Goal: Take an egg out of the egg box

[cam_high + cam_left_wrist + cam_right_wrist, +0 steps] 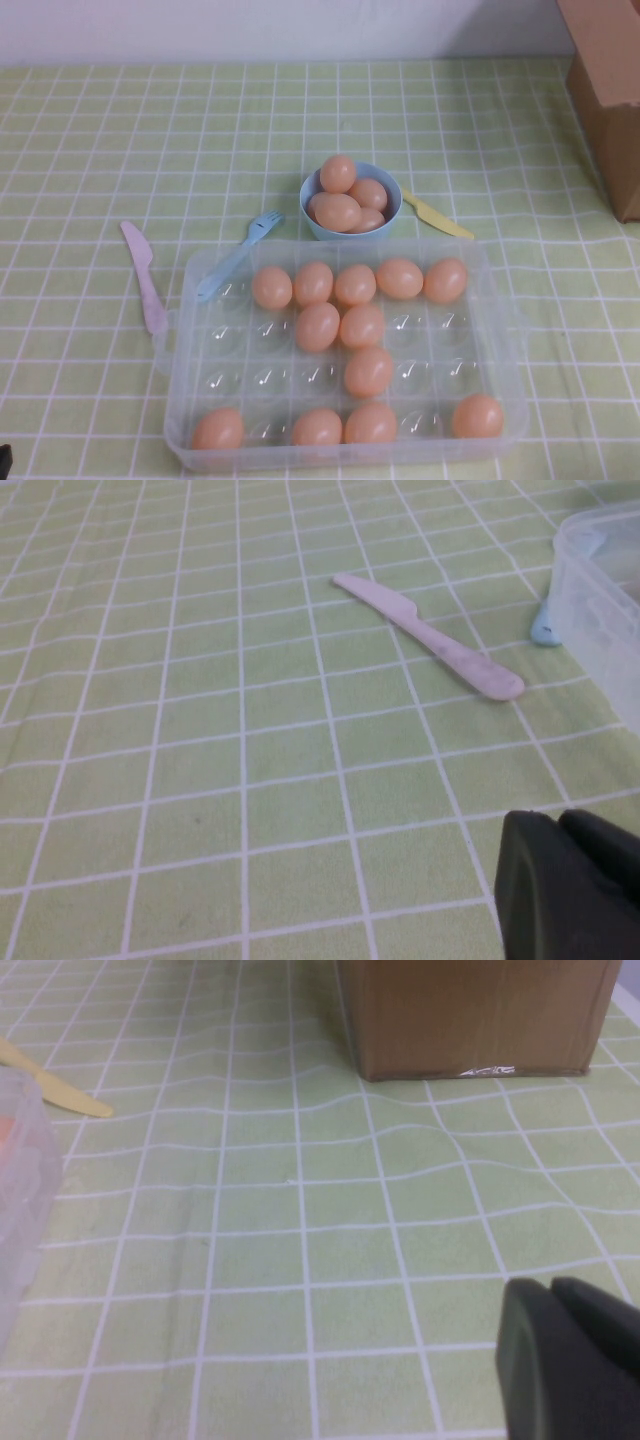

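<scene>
The clear plastic egg box (178, 400) lies at the near middle of the table, with several peach-orange eggs in its cups, one near the centre (317, 326). Only a dark bit of my left arm shows in the high view, at the near-left corner. My left gripper (555, 815) is shut and empty, low over the tablecloth to the left of the box, whose corner (600, 590) shows in the left wrist view. My right gripper (548, 1282) is shut and empty, low over the cloth to the right of the box, whose edge (20, 1160) shows in the right wrist view.
A light-blue bowl (396, 196) holding several eggs stands just behind the box. A pink knife (145, 275) lies left of the box and a blue fork (235, 255) rests at its far-left corner. A yellow knife (438, 215) lies right of the bowl. A cardboard box (610, 90) stands far right.
</scene>
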Robot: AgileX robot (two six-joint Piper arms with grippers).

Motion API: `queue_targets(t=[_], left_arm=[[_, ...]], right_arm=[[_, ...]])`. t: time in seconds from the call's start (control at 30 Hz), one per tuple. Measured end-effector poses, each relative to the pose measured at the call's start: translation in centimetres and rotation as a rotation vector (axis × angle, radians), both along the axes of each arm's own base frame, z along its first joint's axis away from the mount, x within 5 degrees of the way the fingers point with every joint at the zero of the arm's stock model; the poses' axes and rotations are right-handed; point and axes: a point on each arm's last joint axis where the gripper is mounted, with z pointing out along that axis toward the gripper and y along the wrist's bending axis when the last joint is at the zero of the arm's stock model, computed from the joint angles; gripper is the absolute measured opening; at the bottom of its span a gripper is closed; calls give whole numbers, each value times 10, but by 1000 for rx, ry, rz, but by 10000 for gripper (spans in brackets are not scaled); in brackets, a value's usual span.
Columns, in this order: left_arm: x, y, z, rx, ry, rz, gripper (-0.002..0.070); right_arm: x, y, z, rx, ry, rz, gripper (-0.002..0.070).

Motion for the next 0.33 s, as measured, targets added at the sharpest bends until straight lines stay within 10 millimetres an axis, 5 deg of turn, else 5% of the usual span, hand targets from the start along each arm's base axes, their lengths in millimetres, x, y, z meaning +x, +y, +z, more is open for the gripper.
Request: queue_targets(t=[0.33], left_arm=[[0, 0, 0, 6, -1, 0, -4]], right_arm=[[0, 0, 0, 0, 0, 0, -17]])
